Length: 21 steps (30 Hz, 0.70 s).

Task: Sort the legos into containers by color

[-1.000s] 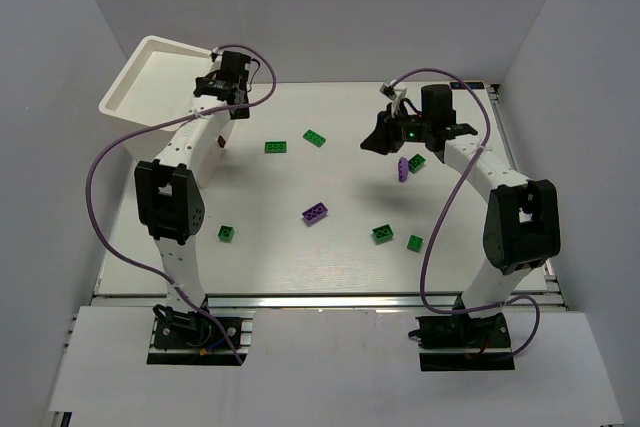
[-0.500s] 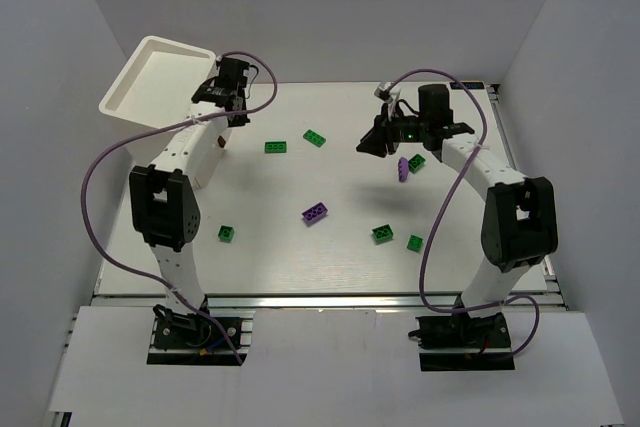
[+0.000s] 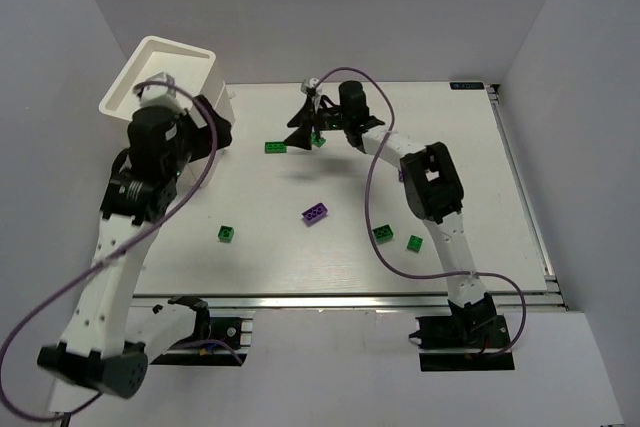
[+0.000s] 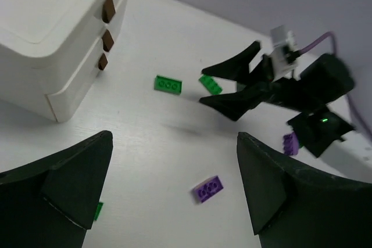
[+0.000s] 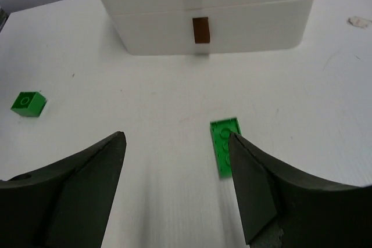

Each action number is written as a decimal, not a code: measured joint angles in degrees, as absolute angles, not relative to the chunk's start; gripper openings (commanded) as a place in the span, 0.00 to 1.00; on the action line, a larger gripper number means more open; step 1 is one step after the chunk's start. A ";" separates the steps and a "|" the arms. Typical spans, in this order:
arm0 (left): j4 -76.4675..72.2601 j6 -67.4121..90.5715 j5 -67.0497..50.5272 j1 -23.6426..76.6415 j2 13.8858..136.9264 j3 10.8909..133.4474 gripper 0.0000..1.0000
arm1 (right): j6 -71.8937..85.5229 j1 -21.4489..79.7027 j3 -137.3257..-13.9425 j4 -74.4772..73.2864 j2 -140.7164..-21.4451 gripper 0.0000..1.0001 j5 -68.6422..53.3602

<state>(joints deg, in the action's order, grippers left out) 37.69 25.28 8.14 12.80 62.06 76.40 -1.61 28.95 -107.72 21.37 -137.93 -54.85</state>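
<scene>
Small legos lie scattered on the white table: green ones [image 3: 276, 147] [image 3: 227, 234] [image 3: 383, 233] [image 3: 414, 242] and two purple ones [image 3: 316, 213]. The white containers [image 3: 160, 72] stand at the back left. My right gripper [image 3: 300, 135] reaches far left, low over the table and open. In its wrist view, open and holding nothing [image 5: 175, 137], a flat green lego [image 5: 224, 143] lies just by the right finger. My left gripper [image 3: 218, 125] is raised high near the containers. It hangs open and empty [image 4: 174, 184] above the table.
Another green lego [image 4: 210, 84] lies beside the right gripper's fingers [image 4: 232, 82], and a second purple one [image 4: 290, 143] under that arm. The containers' wall [image 5: 203, 15] with brown marks faces the right gripper. Purple cables loop off both arms.
The right arm swung left from the purple lego at the right to the green ones at the back, and its jaws opened wider. The left arm rose away from the containers.
</scene>
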 measured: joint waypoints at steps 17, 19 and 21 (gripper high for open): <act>48.34 42.19 25.39 14.33 94.28 93.69 0.70 | 0.14 31.99 -104.95 20.88 -131.90 0.74 -40.40; 52.73 44.73 28.10 14.79 99.04 99.68 0.72 | -0.19 31.31 -101.54 20.25 -128.53 0.74 -39.05; 57.14 47.70 30.70 15.68 104.14 106.96 0.74 | -0.38 30.35 -97.25 19.66 -124.79 0.74 -38.50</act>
<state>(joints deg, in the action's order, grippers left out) 57.14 47.70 30.70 15.68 104.14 106.96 -0.38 30.35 -97.25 19.66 -124.79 -38.50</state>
